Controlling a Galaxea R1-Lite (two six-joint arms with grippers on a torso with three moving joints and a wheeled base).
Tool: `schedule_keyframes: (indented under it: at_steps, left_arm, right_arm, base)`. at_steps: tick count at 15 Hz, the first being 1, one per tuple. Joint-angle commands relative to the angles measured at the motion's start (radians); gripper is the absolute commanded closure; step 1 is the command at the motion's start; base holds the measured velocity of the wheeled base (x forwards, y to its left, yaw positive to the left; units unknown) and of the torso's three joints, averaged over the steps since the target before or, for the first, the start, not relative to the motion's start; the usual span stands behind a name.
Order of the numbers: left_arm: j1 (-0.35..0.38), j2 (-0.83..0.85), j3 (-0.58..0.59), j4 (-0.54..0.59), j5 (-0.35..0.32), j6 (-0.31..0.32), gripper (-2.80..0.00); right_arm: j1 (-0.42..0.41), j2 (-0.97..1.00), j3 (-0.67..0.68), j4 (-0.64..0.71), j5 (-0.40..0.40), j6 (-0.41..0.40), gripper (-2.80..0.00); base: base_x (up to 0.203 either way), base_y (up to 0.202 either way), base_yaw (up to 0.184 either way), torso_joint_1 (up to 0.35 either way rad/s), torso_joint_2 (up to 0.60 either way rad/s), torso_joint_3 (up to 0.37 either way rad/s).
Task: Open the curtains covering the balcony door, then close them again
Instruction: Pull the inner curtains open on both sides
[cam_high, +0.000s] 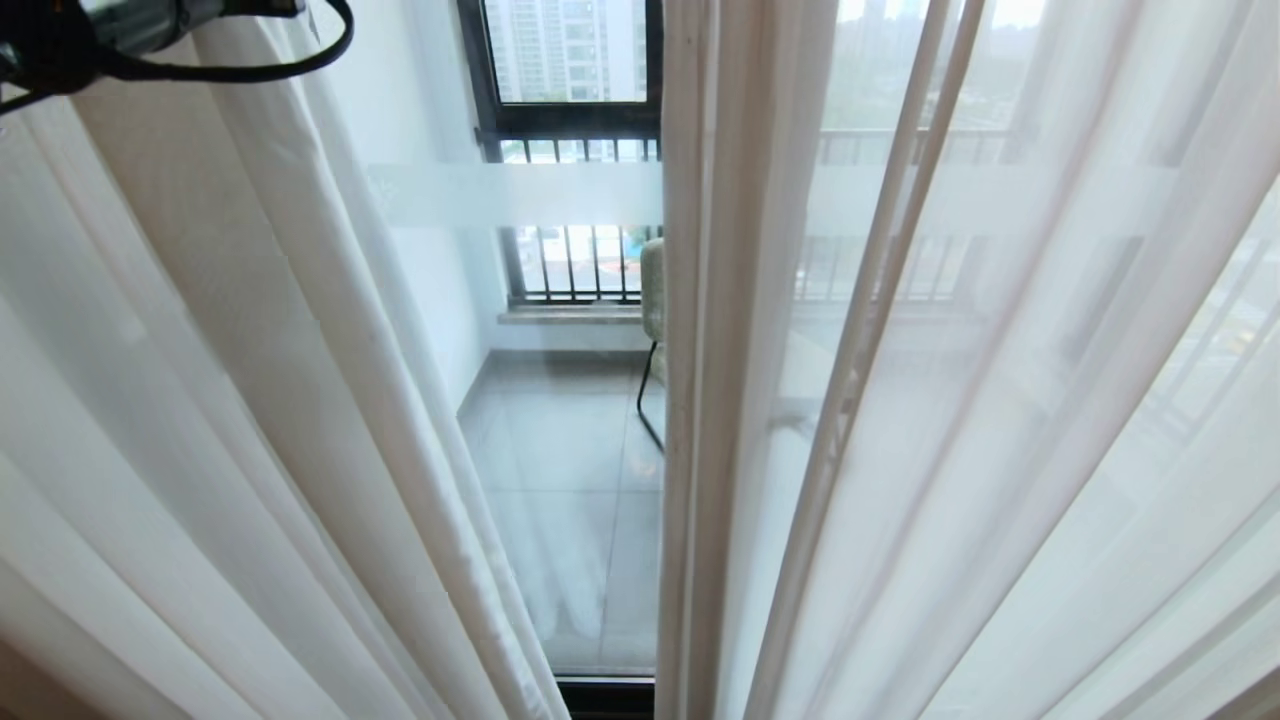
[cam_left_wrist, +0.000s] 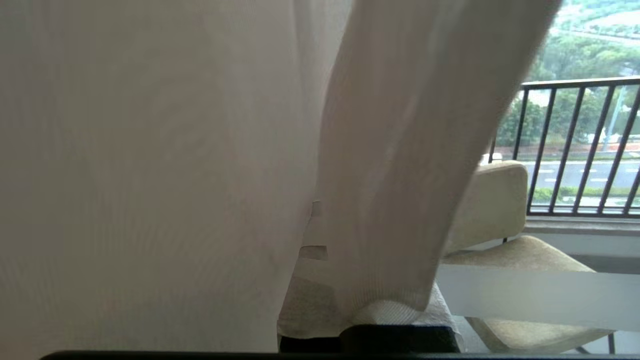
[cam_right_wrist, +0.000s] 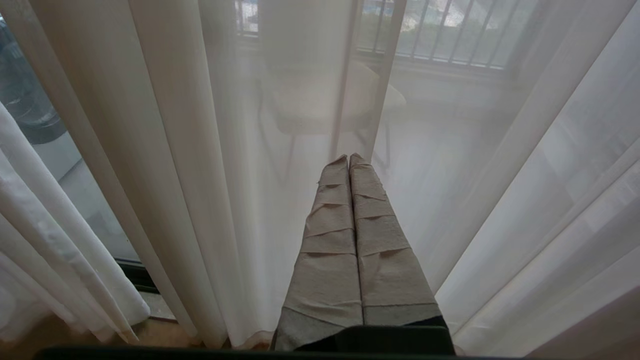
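Parted down the middle: thin white sheer curtains (cam_high: 1000, 420), baring the clear-glass, black-framed balcony door (cam_high: 560, 420); frosted band unreadable. Left tool (cam_left_wrist: 370, 320) clenched, buried in sheer cloth; right tool (cam_right_wrist: 349, 159) clenched, empty.

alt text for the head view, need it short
White sheer curtains hang parted, leaving a gap of bare balcony door glass with a frosted band. Through it show a tiled balcony floor, a chair's edge and a black-framed window.
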Motion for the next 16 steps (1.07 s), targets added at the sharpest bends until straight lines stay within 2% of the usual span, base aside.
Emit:
schedule_keyframes:
  at_steps: [1, 4, 6, 16]
  left_arm:
    - [0.041, -0.064, 0.077, -0.002, 0.002, -0.025, 0.0]
    - [0.107, -0.133, 0.178, -0.002, 0.001, -0.045, 0.0]
    - [0.135, -0.149, 0.2, -0.002, -0.001, -0.053, 0.0]
    - [0.149, -0.146, 0.188, -0.001, -0.011, -0.054, 0.0]
  right_arm:
    - [0.0, 0.0, 0.0, 0.001, 0.001, -0.001, 0.0]
    - [0.0, 0.0, 0.0, 0.0, 0.001, -0.001, 0.0]
    - [0.0, 0.0, 0.0, -0.001, 0.001, -0.001, 0.0]
    - [0.0, 0.0, 0.0, 0.001, 0.001, -0.001, 0.0]
  base:
    - [0.0, 0.0, 0.0, 0.0, 0.0, 0.0]
    - [0.0, 0.0, 0.0, 0.0, 0.0, 0.0]
    - [0.0, 0.0, 0.0, 0.0, 0.0, 0.0]
    - [0.0, 0.0, 0.0, 0.0, 0.0, 0.0]
